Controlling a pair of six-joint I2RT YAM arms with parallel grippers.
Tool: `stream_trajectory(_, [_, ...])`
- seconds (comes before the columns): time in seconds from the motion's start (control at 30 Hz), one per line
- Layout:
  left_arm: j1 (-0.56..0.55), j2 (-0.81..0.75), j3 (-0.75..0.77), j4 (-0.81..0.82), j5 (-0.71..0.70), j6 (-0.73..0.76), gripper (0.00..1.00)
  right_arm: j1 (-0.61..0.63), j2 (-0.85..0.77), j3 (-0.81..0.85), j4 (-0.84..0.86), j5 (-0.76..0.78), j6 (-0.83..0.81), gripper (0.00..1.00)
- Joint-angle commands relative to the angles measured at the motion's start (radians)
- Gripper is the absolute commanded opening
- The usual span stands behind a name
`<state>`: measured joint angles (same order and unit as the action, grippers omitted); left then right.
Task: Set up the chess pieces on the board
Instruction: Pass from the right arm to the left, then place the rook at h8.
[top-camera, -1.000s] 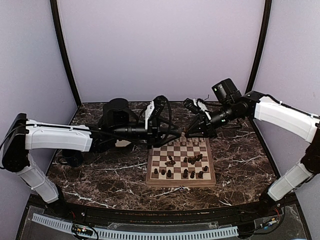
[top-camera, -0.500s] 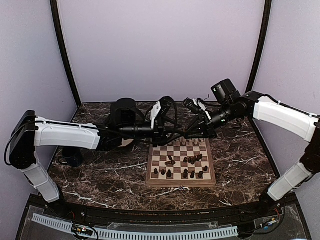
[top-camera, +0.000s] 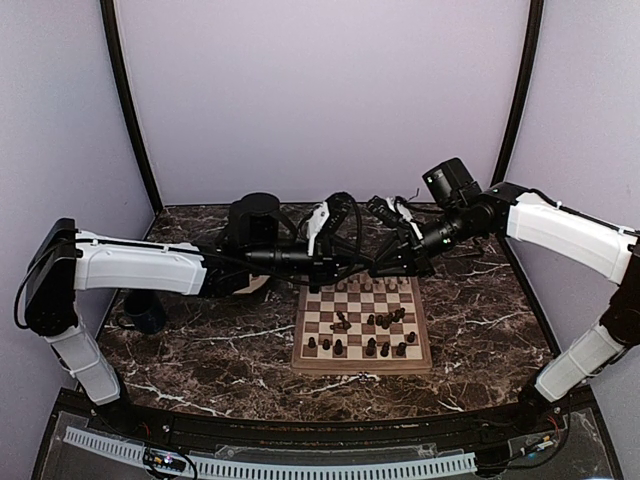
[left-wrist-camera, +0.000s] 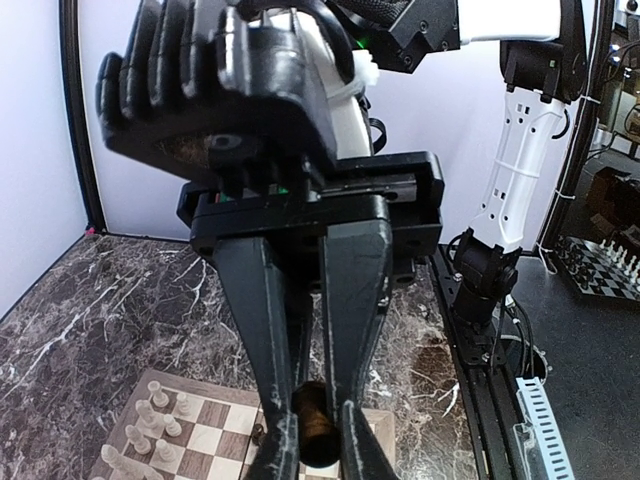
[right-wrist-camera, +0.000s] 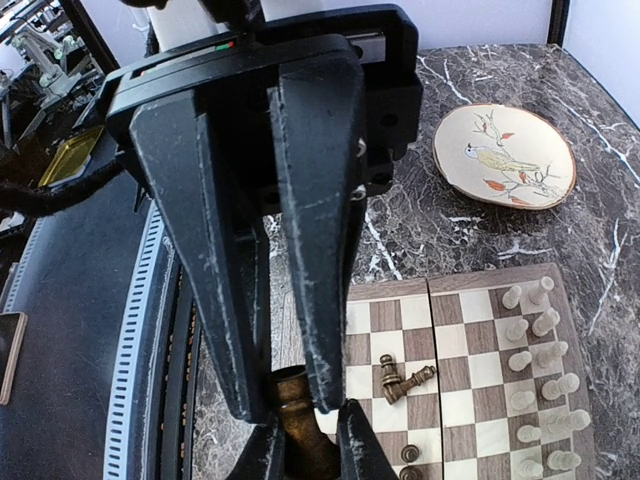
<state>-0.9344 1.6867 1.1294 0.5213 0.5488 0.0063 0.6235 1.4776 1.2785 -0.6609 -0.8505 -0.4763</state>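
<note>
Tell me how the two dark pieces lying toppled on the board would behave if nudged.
The toppled dark pieces look turned and round, so they'd probably roll rather than slide. Being small, they're likely light and could skitter across the smooth board into the standing pale pieces.

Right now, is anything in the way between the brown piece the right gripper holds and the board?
Two toppled dark pieces lie on the board well below the dark piece held in the right gripper, so it could bump them going down. The square straight below is hidden by the fingers.
</note>
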Motion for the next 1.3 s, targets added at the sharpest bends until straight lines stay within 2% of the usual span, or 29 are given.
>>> stream_trajectory(0.0, [-0.003, 0.004, 0.031, -0.031, 0.02, -0.001, 0.1, -0.004, -0.014, 0.002, 0.015, -0.003, -0.004, 0.06])
stream_trajectory(0.07, [-0.003, 0.003, 0.036, -0.039, 0.018, 0.0, 0.08, -0.004, -0.019, -0.003, 0.016, 0.007, -0.004, 0.11])
stream_trajectory(0.17, [-0.002, -0.003, 0.043, -0.072, 0.015, 0.011, 0.07, -0.005, -0.037, -0.018, 0.015, 0.039, -0.009, 0.28])
stream_trajectory(0.33, [0.0, -0.027, 0.055, -0.168, 0.001, 0.049, 0.06, -0.019, -0.073, -0.045, 0.015, 0.082, -0.024, 0.4])
stream_trajectory(0.4, [0.0, -0.044, 0.067, -0.254, -0.014, 0.079, 0.06, -0.029, -0.082, -0.065, 0.007, 0.105, -0.039, 0.43])
stream_trajectory(0.67, [-0.005, -0.141, 0.05, -0.752, -0.148, 0.256, 0.05, -0.148, -0.144, -0.245, 0.075, 0.146, -0.062, 0.44])
stream_trajectory(0.77, [-0.017, -0.17, 0.034, -0.866, -0.205, 0.287, 0.05, -0.213, -0.139, -0.315, 0.146, 0.13, -0.031, 0.44])
stream_trajectory(1.03, [-0.058, -0.094, 0.025, -1.001, -0.319, 0.335, 0.05, -0.242, -0.15, -0.343, 0.186, 0.157, -0.025, 0.44])
stream_trajectory(1.27, [-0.075, -0.029, 0.003, -0.97, -0.336, 0.331, 0.05, -0.242, -0.151, -0.357, 0.19, 0.165, -0.033, 0.44])
